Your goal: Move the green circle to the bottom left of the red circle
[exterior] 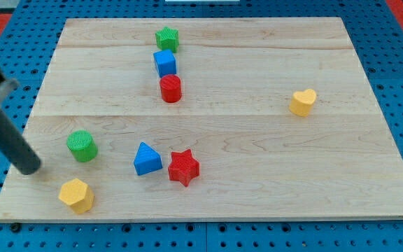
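The green circle [82, 145] stands on the wooden board at the view's lower left. The red circle [171, 89] stands above the board's middle, up and to the right of the green one, just below a blue cube [164, 62]. My tip [29, 168] rests on the board near its left edge, to the left of and slightly below the green circle, apart from it, and above the yellow hexagon [76, 194].
A green star [166, 38] sits above the blue cube near the top edge. A blue triangle [147, 158] and a red star [183, 167] lie side by side at the lower middle. A yellow heart [303, 102] sits at the right. The board [257, 189] lies on a blue pegboard.
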`<state>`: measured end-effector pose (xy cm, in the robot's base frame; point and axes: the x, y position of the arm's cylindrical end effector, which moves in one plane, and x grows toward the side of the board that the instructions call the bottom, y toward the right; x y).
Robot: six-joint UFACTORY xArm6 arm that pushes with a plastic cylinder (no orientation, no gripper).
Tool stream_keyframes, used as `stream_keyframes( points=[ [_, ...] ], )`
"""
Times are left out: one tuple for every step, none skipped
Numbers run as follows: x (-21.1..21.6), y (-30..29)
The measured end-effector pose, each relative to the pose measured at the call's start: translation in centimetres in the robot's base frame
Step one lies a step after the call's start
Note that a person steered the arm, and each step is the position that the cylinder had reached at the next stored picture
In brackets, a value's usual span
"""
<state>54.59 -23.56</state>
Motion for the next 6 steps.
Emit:
stream_keyframes(
  points=[
    [-1.2, 3.1],
    [-4.7, 6.8],
    [-5.2, 5.9],
    [-6.4, 0.3],
    [-7.4, 4.1],
    [-7.4, 12.4]
  ],
)
